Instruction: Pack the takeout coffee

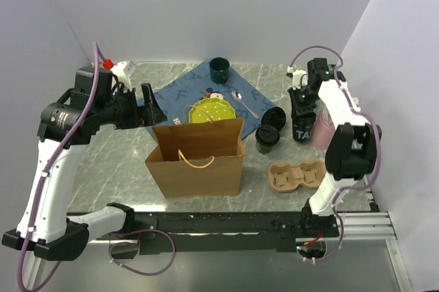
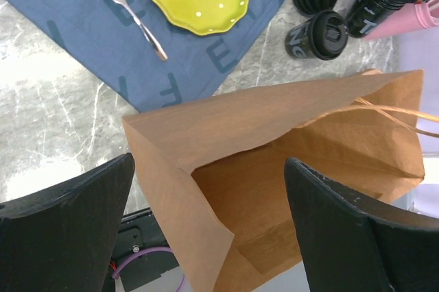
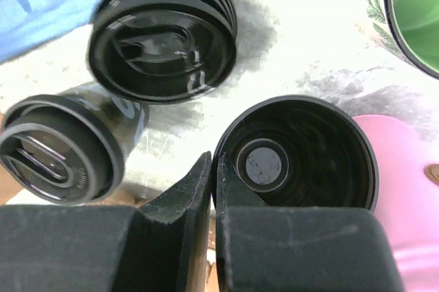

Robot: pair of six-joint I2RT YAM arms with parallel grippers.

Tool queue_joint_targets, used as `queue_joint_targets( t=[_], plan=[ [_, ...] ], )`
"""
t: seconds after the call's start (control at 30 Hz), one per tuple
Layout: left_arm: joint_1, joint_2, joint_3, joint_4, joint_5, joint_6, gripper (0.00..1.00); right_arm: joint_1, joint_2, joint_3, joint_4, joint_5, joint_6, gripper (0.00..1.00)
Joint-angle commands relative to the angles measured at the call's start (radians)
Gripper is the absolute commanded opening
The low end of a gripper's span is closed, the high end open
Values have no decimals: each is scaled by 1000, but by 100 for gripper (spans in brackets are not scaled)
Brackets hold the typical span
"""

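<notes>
Hard to see:
- From above, the right gripper is in view at the top of the open cup; its wrist view shows it closer. There the jaws are nearly together and pinch the wall of the open cup, one finger inside the rim and one outside.
- A pale disc lies at the bottom of that cup; I cannot tell what it is.
- A pink thing sits just right of the open cup, half covered by the arm. It looks like a cup.
- A green-lined mug is cut off at the corner of the right wrist view.
- The bag interior is hidden from above. The left wrist view shows only brown paper inside it, with the lower part blocked by the fingers.
- The white lettering on the cups is only partly readable.

Left gripper: jaws wide, holding nothing, over the bag's open mouth.

Counts:
- Black cups: 2, the open cup plus 1 lidded cup; with them is a stack of black lids. All three are grouped close together right of the cloth and behind the carrier. They are outside both the bag and the carrier.
- Carrier: 1, with two wells showing.
- Bag: 1, upright, in front of the cloth.
- On the cloth: plate 1, fork 1, spoon 1, dark mug 1.
</notes>
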Motion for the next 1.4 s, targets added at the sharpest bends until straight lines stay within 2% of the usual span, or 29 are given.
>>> queue_joint_targets(
  t=[0.0, 0.27, 0.4, 0.8, 0.9, 1.0, 1.13, 1.27, 1.37],
  plan=[
    [-18, -19, 29, 41, 22, 4, 97, 41, -133, -88, 202, 118, 51, 0],
    [-45, -14, 39, 40, 10, 11, 97, 87, -254, -310, 482, 187, 114, 0],
    [-61, -13, 45, 43, -3, 14, 97, 90, -287, -408, 608, 169, 189, 0],
    [-85, 3, 63, 33, -38, 26, 97, 137, -340, -551, 776, 262, 253, 2],
    [-85, 10, 71, 33, -43, 24, 97, 136, -347, -554, 774, 274, 261, 7],
    [-85, 14, 80, 29, -52, 24, 97, 136, -357, -554, 759, 288, 275, 16],
    [-85, 14, 89, 20, -87, 17, 96, 136, -385, -558, 740, 290, 264, 35],
    [-85, 14, 85, 12, -138, -9, 97, 136, -399, -538, 687, 297, 261, 38],
    [-84, 12, 97, 0, -231, -26, 96, 133, -409, -489, 624, 320, 265, 41]
  ],
)
